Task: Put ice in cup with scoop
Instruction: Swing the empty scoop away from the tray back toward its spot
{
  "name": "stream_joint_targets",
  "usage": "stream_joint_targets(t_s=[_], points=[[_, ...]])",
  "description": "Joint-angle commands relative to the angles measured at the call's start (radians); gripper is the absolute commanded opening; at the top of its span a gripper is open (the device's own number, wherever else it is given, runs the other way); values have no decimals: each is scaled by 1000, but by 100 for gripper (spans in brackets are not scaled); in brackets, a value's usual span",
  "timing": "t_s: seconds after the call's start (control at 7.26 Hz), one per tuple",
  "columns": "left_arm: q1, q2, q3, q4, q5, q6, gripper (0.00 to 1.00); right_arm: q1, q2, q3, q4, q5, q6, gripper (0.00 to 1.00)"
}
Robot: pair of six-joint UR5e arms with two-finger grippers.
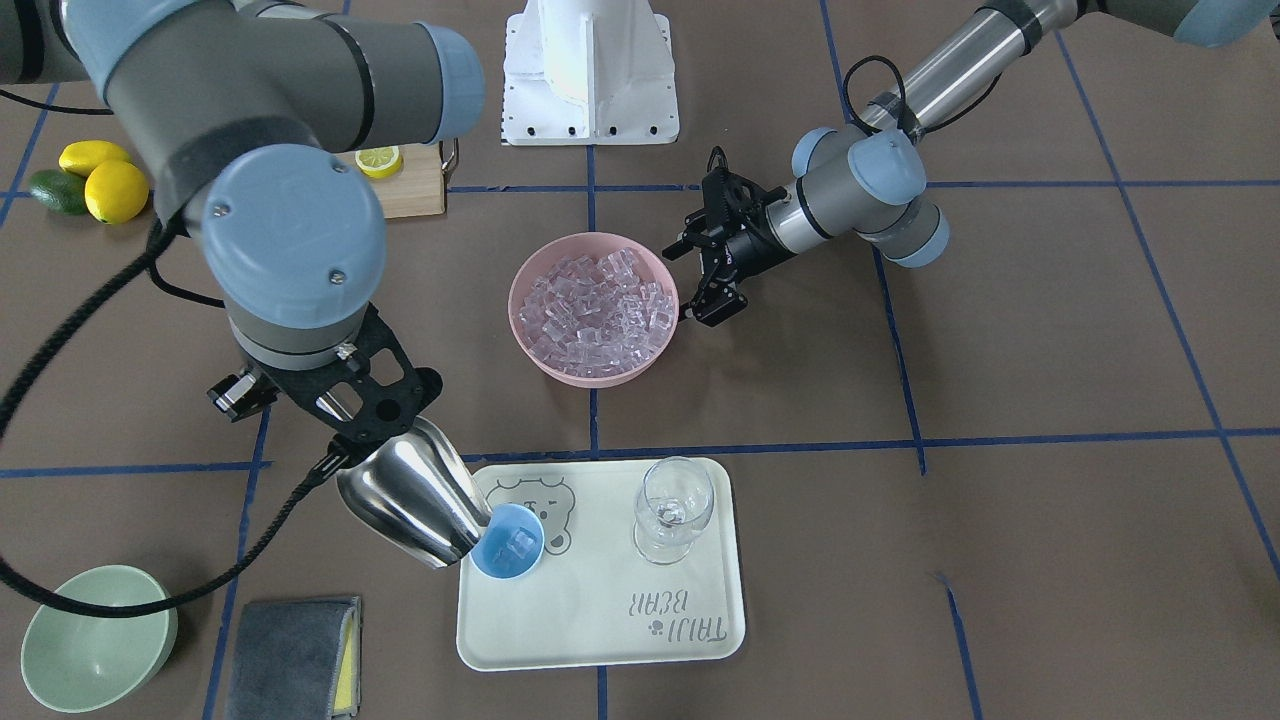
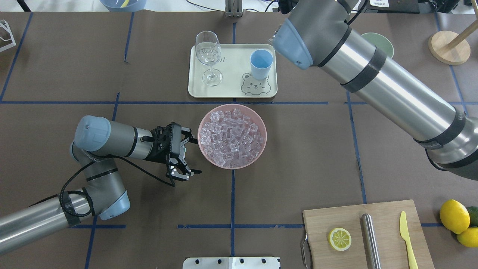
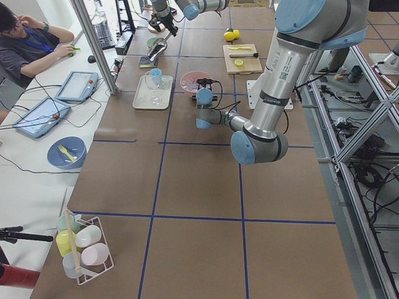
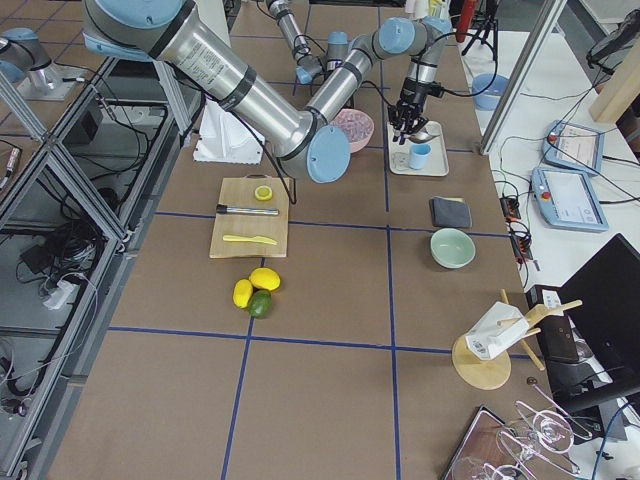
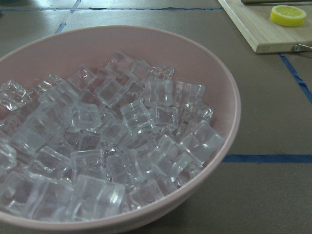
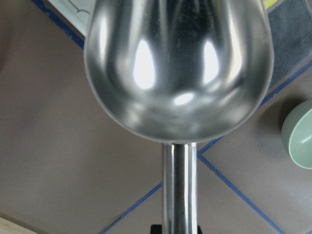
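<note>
My right gripper [image 1: 338, 442] is shut on the handle of the shiny steel scoop [image 1: 415, 495]. The scoop is tilted down with its mouth at the rim of the light-blue cup [image 1: 508, 542] on the tray [image 1: 600, 560]. A few ice cubes [image 1: 521, 542] lie in the cup. The right wrist view shows the scoop's underside [image 6: 178, 68] and rod handle. A pink bowl [image 1: 514, 300] holds many ice cubes [image 1: 598, 305]. My left gripper [image 1: 690, 285] is open and empty beside that bowl, and its camera looks into the ice [image 5: 107, 146]. In the overhead view the arm hides the scoop.
A clear stemmed glass [image 1: 673, 505] stands on the tray beside the cup. A pale green bowl [image 1: 95, 635] and a grey cloth [image 1: 290, 655] lie near the right arm. A cutting board [image 2: 384, 216] holds a lemon half, a steel cylinder and a yellow knife, with lemons [image 2: 453, 216] beside it.
</note>
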Motion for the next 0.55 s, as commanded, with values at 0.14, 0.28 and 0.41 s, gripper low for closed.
stream_joint_targets(t_s=[0.14, 0.28, 0.41], points=[[-2, 0, -1, 0, 1, -1, 100, 100, -169, 217, -2, 151, 251, 0], [-3, 0, -1, 0, 1, -1, 100, 114, -279, 345, 2, 176, 325, 0], [-3, 0, 1, 0, 1, -1, 100, 117, -366, 445, 6, 175, 367, 0]])
